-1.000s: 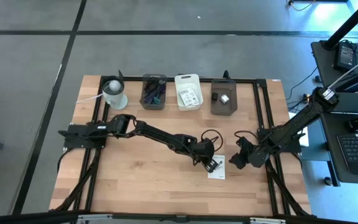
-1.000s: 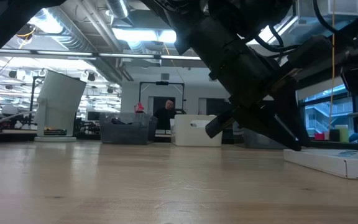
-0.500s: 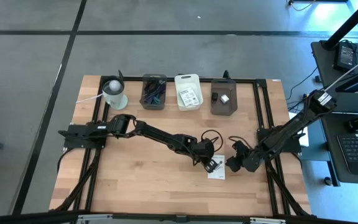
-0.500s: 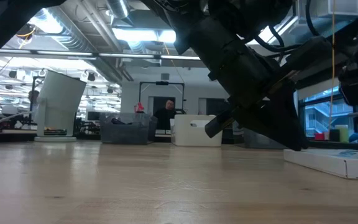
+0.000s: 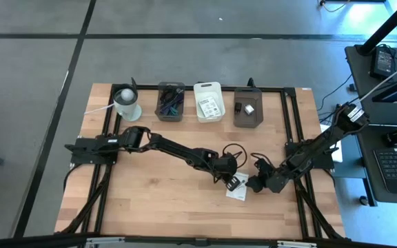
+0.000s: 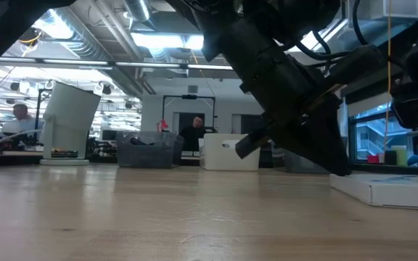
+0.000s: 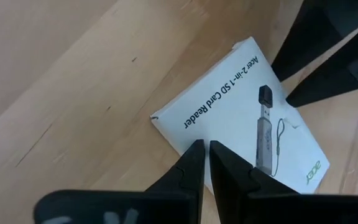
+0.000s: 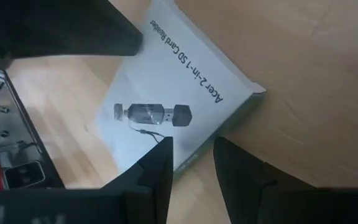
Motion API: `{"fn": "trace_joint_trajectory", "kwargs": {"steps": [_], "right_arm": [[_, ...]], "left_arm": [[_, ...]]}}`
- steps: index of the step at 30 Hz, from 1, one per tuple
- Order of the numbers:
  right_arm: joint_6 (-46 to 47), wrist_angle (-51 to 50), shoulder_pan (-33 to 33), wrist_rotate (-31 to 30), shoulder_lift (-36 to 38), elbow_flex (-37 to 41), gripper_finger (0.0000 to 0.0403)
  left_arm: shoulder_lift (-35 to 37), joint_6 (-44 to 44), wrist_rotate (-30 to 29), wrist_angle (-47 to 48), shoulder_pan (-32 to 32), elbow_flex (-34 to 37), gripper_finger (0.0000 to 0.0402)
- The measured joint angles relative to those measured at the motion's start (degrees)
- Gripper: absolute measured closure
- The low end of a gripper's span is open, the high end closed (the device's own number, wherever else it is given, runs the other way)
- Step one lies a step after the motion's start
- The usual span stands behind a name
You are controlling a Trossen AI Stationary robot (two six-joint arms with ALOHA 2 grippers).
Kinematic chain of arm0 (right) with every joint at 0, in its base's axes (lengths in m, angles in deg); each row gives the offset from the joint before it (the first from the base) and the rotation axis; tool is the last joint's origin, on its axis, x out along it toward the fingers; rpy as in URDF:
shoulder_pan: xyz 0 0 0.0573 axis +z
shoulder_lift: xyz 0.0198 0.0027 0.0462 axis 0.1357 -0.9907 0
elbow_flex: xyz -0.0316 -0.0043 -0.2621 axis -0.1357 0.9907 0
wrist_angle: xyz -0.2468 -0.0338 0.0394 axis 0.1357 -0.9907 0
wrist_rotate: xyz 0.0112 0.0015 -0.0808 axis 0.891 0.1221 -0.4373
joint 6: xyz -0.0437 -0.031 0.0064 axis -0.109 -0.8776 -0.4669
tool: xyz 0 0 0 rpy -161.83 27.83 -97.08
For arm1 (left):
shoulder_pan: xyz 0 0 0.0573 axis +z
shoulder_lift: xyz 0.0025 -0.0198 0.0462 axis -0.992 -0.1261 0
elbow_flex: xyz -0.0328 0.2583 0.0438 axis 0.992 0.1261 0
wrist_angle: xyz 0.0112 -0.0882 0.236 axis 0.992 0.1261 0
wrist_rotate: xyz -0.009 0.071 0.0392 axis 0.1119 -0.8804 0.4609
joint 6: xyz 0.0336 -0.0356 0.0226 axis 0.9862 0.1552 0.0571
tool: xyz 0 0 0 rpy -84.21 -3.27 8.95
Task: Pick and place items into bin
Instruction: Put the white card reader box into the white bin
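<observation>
A white SD card reader box (image 5: 238,187) lies flat on the wooden table (image 5: 150,200), right of centre and nearer the front edge, its long axis running diagonally, skewed to the table's edges. The left gripper (image 7: 202,163) hangs over one edge of the box, fingers nearly together with just a sliver between them, gripping nothing. The right gripper (image 8: 191,163) sits at the box's opposite side, jaws partly apart around a corner edge; I cannot tell whether they press it. Three bins (image 5: 209,101) line the back edge, beside a round tub (image 5: 126,103).
</observation>
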Motion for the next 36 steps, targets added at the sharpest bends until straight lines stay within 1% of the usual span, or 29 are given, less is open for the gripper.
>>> {"fn": "trace_joint_trajectory", "kwargs": {"steps": [2,9,16,19,21,26,30,34,36], "right_arm": [[-0.06,0.57,0.06,-0.86,-0.02,0.02,0.0283],[0.28,0.66,0.02,-1.08,0.0,0.02,0.0283],[3.06,0.83,0.0,0.97,0.0,0.02,0.0283],[3.33,-0.9,0.0,2.92,-0.05,0.02,0.0283],[4.56,-1.15,0.02,2.86,-0.76,-0.02,0.0283],[4.38,3.9,0.07,0.95,-3.78,-0.02,0.0283],[4.23,4.78,0.07,0.33,-4.5,-0.04,0.0283],[4.66,3.77,0.07,-4.8,-4.61,-0.02,0.0283],[4.95,3.71,0.07,-5.45,-4.61,-0.02,0.0283]], "left_arm": [[0.02,0.0,-0.04,0.56,0.0,-0.04,0.038],[0.07,0.0,-0.17,1.17,0.0,-0.04,0.038],[0.0,0.47,-0.17,1.3,0.0,0.02,0.038],[0.0,0.49,-0.4,1.8,0.0,0.0,0.038],[0.0,0.39,-0.55,2.1,0.0,0.0,0.038],[0.04,0.31,-0.89,2.45,0.0,0.0,0.038],[0.07,0.0,-0.92,2.67,-0.04,0.0,0.038],[0.11,-0.02,-1.17,2.98,-0.04,0.06,0.038],[0.13,-0.02,-1.31,3.25,-0.04,0.04,0.038]]}}
